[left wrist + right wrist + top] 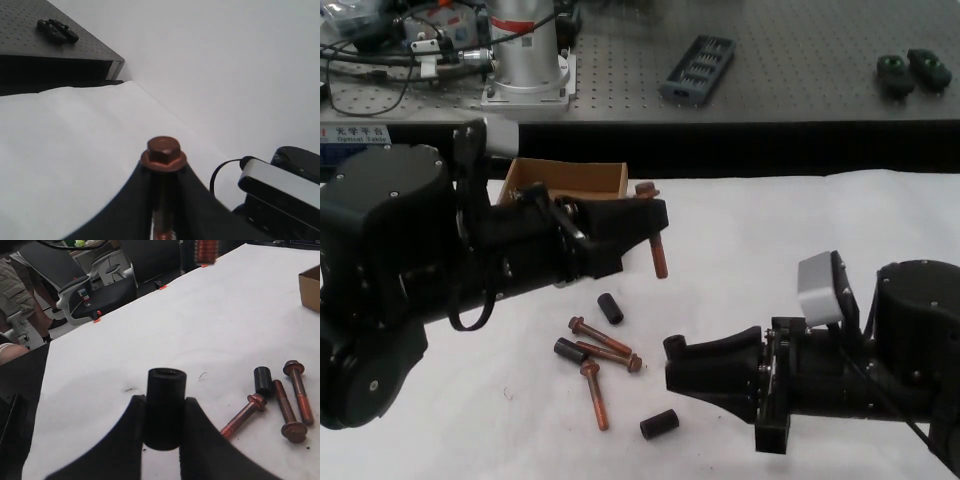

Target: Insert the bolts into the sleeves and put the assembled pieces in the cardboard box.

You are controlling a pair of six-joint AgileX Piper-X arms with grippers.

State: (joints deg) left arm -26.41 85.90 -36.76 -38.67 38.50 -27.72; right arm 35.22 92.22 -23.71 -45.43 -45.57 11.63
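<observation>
My left gripper [653, 213] is shut on a copper bolt [658, 250], which hangs head-up above the white cloth just right of the cardboard box [565, 178]. In the left wrist view the bolt's hex head [163, 152] sits on top of the two fingers [140, 195]. My right gripper [675, 350] is lower and to the right, shut on a black sleeve [165, 407] whose open bore faces up. The held bolt's threaded end [205, 250] shows at the top edge of the right wrist view.
Three loose bolts [605, 345] [593, 392] [299, 392] and three loose sleeves [610, 307] [569, 350] [659, 424] lie on the cloth between the arms. A perforated bench with a metal post [525, 45] and a dark tray [698, 68] stands behind.
</observation>
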